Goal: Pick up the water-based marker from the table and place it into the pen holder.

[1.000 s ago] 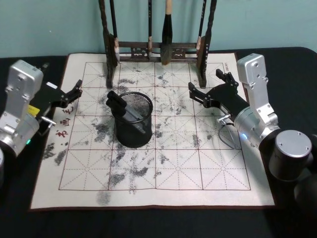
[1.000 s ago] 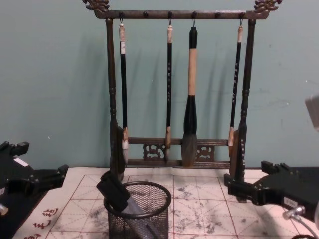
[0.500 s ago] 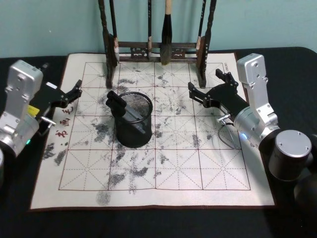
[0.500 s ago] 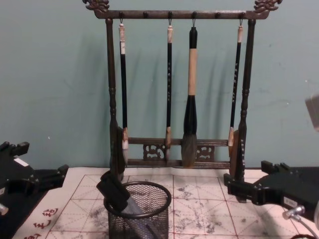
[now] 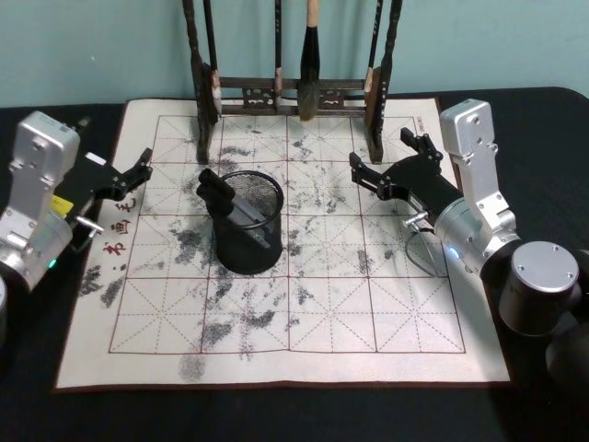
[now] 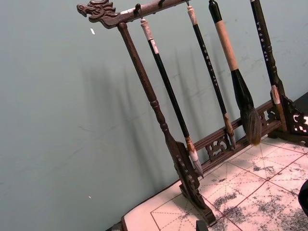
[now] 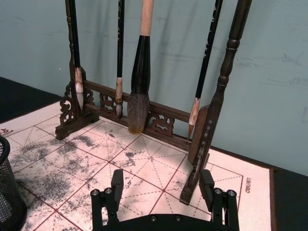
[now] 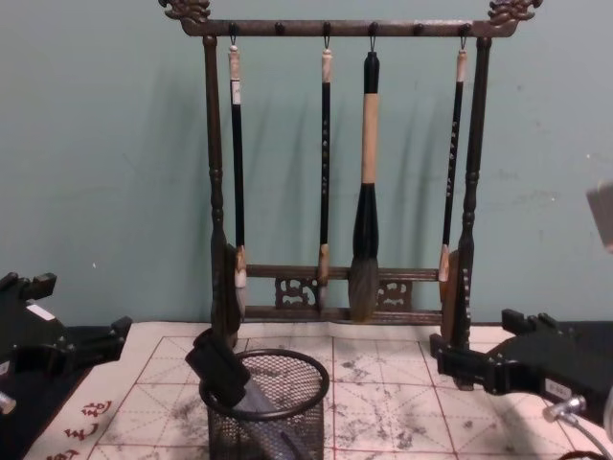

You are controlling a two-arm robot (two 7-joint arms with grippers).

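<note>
The water-based marker (image 5: 232,208) leans inside the black mesh pen holder (image 5: 248,224), its cap over the rim on my left side. The holder stands on the ink-stained grid mat (image 5: 368,313), in front of the wooden brush rack (image 8: 345,297). My right gripper (image 5: 385,162) hovers spread and empty beside the rack's right post. My left gripper (image 5: 140,168) rests spread at the mat's left edge.

Black table (image 5: 276,414) carried pale gridded calligraphy mat (image 5: 368,322), ink-smudged, red characters at left edge. On mat: black mesh pen holder (image 5: 250,230) left of centre; dark wooden brush rack (image 5: 294,92) stood at far edge, against teal wall.
</note>
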